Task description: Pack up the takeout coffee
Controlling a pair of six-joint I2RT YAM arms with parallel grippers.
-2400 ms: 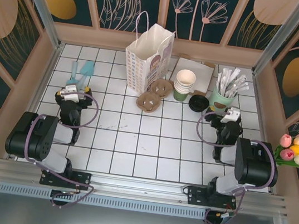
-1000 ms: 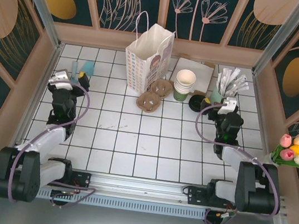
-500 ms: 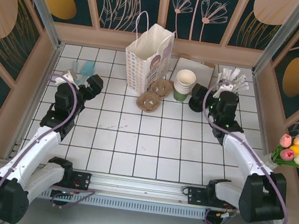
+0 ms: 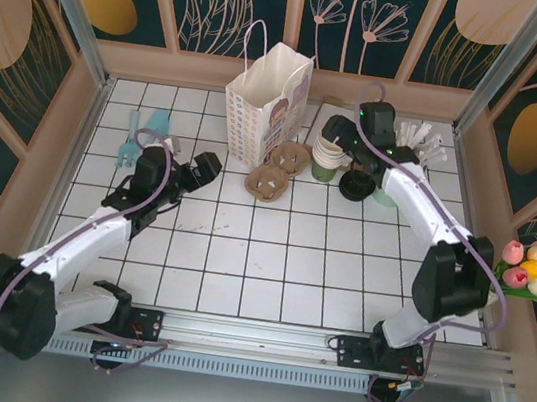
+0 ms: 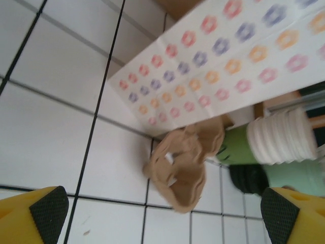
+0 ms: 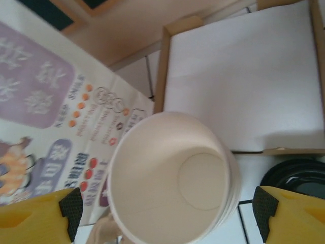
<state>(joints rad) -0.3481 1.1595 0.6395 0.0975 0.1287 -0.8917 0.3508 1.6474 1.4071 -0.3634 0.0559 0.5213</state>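
Observation:
A stack of lidless green takeout coffee cups (image 4: 331, 156) with cream insides stands at the back, and I look straight down into it (image 6: 170, 193). My right gripper (image 4: 334, 130) hangs over the stack, open (image 6: 167, 216), one yellow finger on each side of the rim, not touching. A loose black lid (image 4: 357, 185) lies just right of the stack (image 6: 297, 178). My left gripper (image 4: 205, 166) is open (image 5: 162, 216), well above the tiles, facing the brown cup carrier (image 5: 185, 162). The white paper bag (image 4: 270, 90) stands upright behind the carrier.
The cup carrier (image 4: 278, 170) leans against the bag's base. A cardboard tray (image 4: 359, 134) lies behind the cups. A mint holder of sticks (image 4: 406, 159) is at the back right. Teal cutlery (image 4: 148, 127) lies back left, tulips (image 4: 531, 269) beyond the right wall.
The right arm swung left and back, from beside the mint holder to above the cup stack. The left gripper moved right toward the carrier. Nothing was taken hold of.

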